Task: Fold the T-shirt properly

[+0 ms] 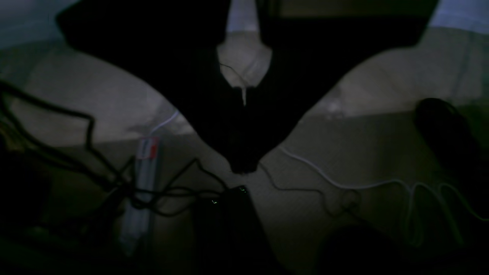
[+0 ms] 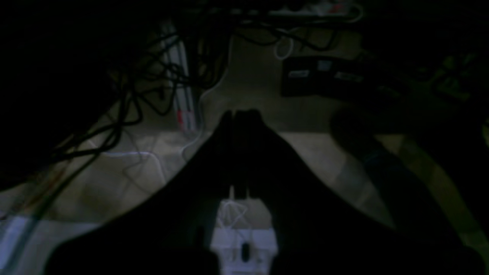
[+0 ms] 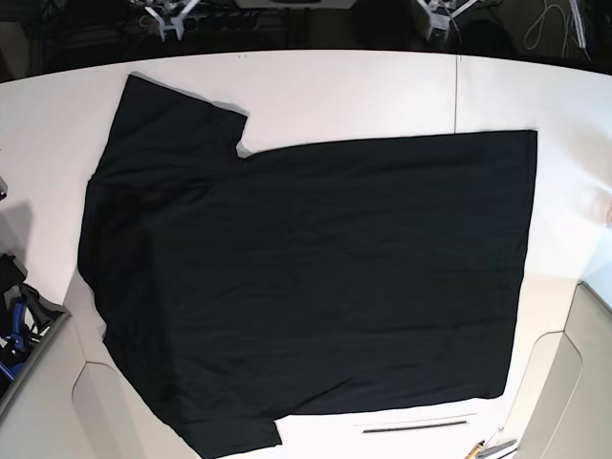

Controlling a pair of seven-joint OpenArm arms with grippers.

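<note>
The black T-shirt (image 3: 316, 277) lies spread flat on the white table (image 3: 344, 91), plain side up, with its sleeves at the left and its hem at the right. No print shows. My left gripper (image 1: 242, 168) is shut and empty; in the base view it sits beyond the table's far edge (image 3: 435, 17). My right gripper (image 2: 240, 114) is also shut and empty, beyond the far edge at the left (image 3: 167, 14). Both are well away from the shirt. The wrist views are dark and show only floor, not the shirt.
Tangled black cables (image 1: 114, 179) and a white power strip (image 1: 139, 191) lie on the floor below the grippers. A dark box (image 2: 324, 76) lies there too. Blue-handled tools (image 3: 17, 320) sit off the table's left edge, and small items (image 3: 488, 448) at its front right.
</note>
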